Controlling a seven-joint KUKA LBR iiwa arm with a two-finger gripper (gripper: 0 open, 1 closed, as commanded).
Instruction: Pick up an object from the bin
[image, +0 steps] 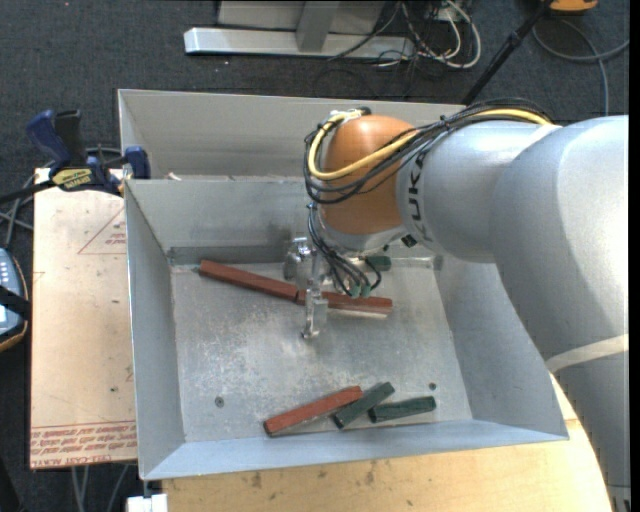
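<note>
My gripper (313, 318) hangs low in the middle of the bin, under the orange cover. It stands right at a long red-brown flat stick (248, 278) that lies slanted from the back left toward the centre. A shorter red-brown piece (358, 303) continues to the right of the gripper; whether it is the same stick I cannot tell. The gripper's body hides where the two meet. Nothing is visibly lifted; both pieces rest on the bin floor.
Near the front wall lie another red-brown stick (310, 411) and two dark green sticks (362, 403) (404, 407), touching each other. A small green thing (379, 263) peeks out behind the gripper. The arm covers the bin's right side; bare floor lies to the left.
</note>
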